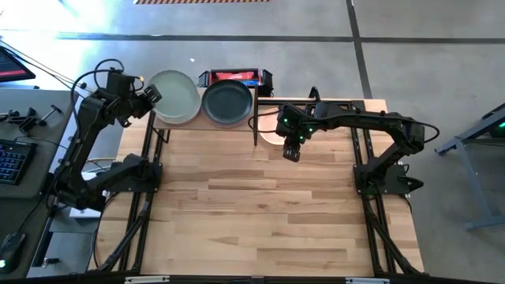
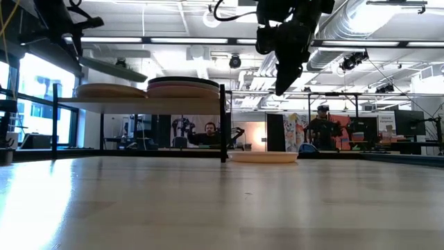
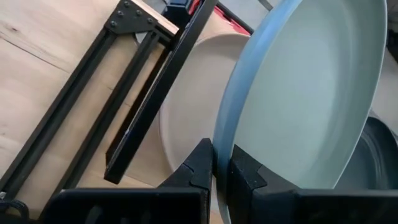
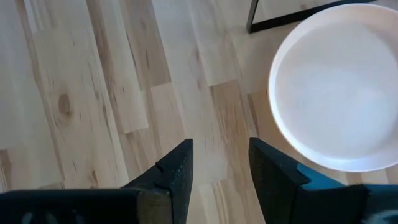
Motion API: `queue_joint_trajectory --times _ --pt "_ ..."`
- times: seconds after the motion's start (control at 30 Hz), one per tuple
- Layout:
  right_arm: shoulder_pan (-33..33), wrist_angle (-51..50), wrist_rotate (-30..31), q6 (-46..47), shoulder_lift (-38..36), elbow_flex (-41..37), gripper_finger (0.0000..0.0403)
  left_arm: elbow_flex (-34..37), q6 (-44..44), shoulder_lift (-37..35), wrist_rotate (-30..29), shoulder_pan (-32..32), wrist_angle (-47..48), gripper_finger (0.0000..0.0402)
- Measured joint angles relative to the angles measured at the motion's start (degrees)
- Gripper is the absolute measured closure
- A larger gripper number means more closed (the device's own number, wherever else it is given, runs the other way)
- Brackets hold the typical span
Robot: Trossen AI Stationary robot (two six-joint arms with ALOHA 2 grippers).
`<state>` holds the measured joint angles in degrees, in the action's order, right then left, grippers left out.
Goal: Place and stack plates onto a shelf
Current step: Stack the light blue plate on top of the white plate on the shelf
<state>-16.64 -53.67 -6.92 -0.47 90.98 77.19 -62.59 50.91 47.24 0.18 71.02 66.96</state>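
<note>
- My left fingers [image 3: 221, 171] pinch the rim of the sage plate [image 1: 174, 96], one finger on each face of its edge; the plate hangs tilted over the shelf's left half.
- Under it, in the left wrist view, I see a beige plate [image 3: 193, 93] lying flat on the shelf [image 2: 139, 102], with a black post [image 3: 155, 93] crossing beside it.
- The dark green plate [image 1: 227, 102] tops the stack on the shelf's right half, just beside the sage one; in the low view that stack [image 2: 183, 86] stands taller than the left one.
- My right fingers [image 4: 219, 171] are spread and hold nothing, hovering above bare tabletop [image 4: 93, 93].
- An off-white plate [image 4: 339, 87] lies flat on the tabletop just beside those fingers, near the shelf's right end and partly under the right arm in the high view.
- In the low view it [image 2: 263, 157] sits next to the shelf's right post [image 2: 223, 123], with the right gripper [image 2: 284, 83] well above it.
- A red and black object [image 1: 235, 76] sits behind the shelf.
- People show in the room beyond.
</note>
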Motion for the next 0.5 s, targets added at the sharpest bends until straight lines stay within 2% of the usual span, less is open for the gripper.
queue_joint_trajectory --times 0.5 --pt "0.0 -0.4 0.0 0.0 0.0 0.0 0.0269 0.0 -1.7 6.4 0.8 0.0 0.0 0.0391"
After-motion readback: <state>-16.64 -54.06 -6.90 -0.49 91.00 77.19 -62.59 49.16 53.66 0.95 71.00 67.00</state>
